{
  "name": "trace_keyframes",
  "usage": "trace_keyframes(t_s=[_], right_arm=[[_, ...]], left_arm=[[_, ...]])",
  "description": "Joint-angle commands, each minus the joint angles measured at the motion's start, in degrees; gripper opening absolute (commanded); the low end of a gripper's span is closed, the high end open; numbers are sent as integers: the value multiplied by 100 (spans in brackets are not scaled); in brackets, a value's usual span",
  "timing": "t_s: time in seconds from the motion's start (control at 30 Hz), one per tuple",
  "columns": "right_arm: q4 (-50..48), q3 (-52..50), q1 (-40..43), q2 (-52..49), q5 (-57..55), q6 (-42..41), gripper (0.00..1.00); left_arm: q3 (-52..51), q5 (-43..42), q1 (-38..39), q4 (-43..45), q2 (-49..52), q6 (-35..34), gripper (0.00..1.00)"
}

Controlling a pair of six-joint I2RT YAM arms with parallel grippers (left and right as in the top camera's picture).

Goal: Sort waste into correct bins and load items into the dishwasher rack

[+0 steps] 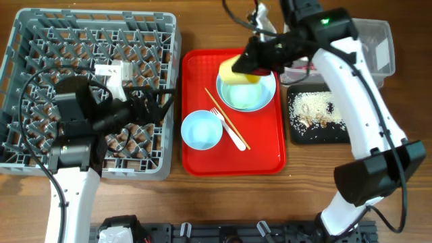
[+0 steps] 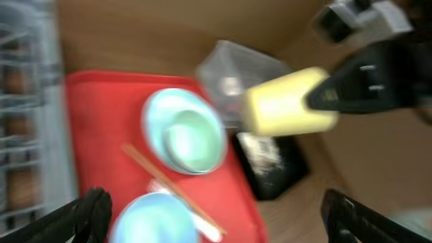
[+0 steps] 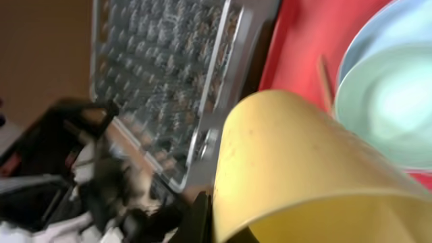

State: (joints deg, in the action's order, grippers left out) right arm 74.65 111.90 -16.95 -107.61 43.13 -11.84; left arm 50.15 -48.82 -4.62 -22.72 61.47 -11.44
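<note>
The right tool grasps the yellow cup above the green bowl, upper centre. The left tool hangs released over the rack, at left.

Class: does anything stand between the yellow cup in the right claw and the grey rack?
Yes: the left claw hangs open over the right edge of the grey rack, on the side facing the yellow cup the right claw holds.
</note>
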Motion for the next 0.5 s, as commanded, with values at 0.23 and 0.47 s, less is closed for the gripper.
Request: trace_keyframes(t_s=[0.23, 0.47], right_arm=[[1032, -170, 264, 737, 577, 1180, 5], [446, -1974, 616, 2756, 48, 831, 4]], left_arm=[[76, -1204, -26, 90, 57, 52, 100], [76, -1204, -26, 87, 57, 52, 100]])
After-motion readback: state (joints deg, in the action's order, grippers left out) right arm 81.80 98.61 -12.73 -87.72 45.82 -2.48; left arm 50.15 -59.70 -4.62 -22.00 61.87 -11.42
